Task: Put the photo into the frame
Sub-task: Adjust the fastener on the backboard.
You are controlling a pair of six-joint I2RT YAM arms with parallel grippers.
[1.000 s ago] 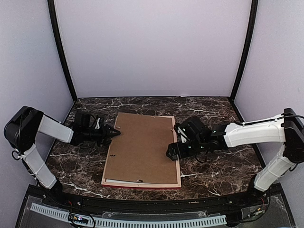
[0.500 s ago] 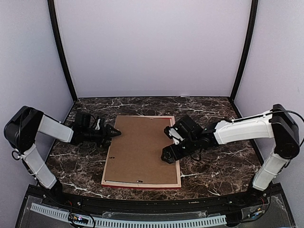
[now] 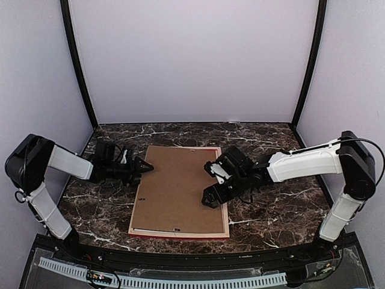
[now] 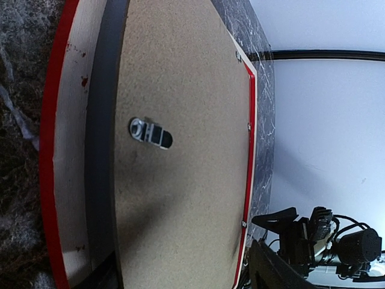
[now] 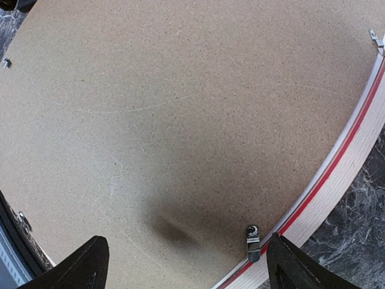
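Note:
The frame lies face down on the table, showing its pale back rim and thin red edge. A plain brown backing board covers its opening. The photo is hidden. My left gripper is at the board's left edge, rolled on its side, its fingers apart and holding nothing. In the left wrist view a dark strip runs between the frame's rim and the board. My right gripper hovers open over the board's right edge, its fingers straddling a metal clip beside the rim.
The dark marble table ends at pale walls on three sides, with black corner posts. Another metal turn clip sits on the board near its left edge. A thin white strip shows at the frame's bottom left.
The board has shifted from askew to lying squarer inside the frame. My right gripper has moved left, further over the board's right edge. My left gripper has barely moved.

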